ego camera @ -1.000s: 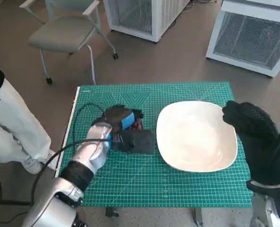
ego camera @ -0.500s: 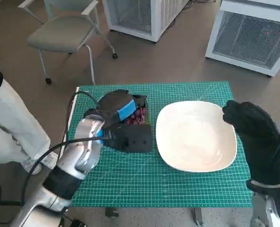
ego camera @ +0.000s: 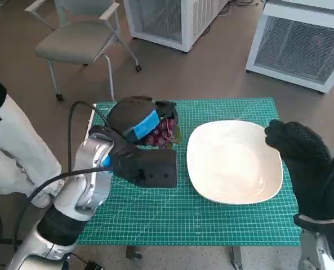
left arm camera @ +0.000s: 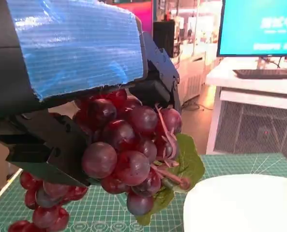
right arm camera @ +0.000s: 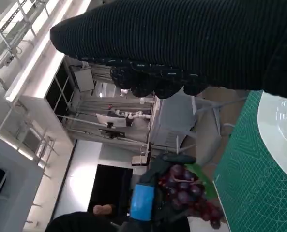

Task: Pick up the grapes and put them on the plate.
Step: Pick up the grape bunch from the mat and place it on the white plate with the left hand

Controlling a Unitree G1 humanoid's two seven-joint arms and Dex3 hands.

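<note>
My left hand (ego camera: 137,124) grips a bunch of dark red grapes (ego camera: 161,133) with a green leaf and holds it up off the green mat, left of the plate. In the left wrist view the grapes (left arm camera: 128,150) hang under the blue-taped hand (left arm camera: 70,53), the leaf (left arm camera: 188,162) trailing towards the plate's rim (left arm camera: 240,203). The white plate (ego camera: 234,162) lies bare on the right half of the mat. My gloved right hand (ego camera: 304,157) hovers at the plate's right edge, holding nothing, fingers curled. The right wrist view shows the grapes (right arm camera: 187,193) in the left hand far off.
A green cutting mat (ego camera: 183,216) covers the small table. A person in white trousers (ego camera: 14,152) stands close at the left. Behind the table are a grey chair (ego camera: 76,42) and white mesh cabinets (ego camera: 302,42).
My left hand has risen from the mat with the grapes in its grip; the bunch now hangs clear. The right hand has stayed put.
</note>
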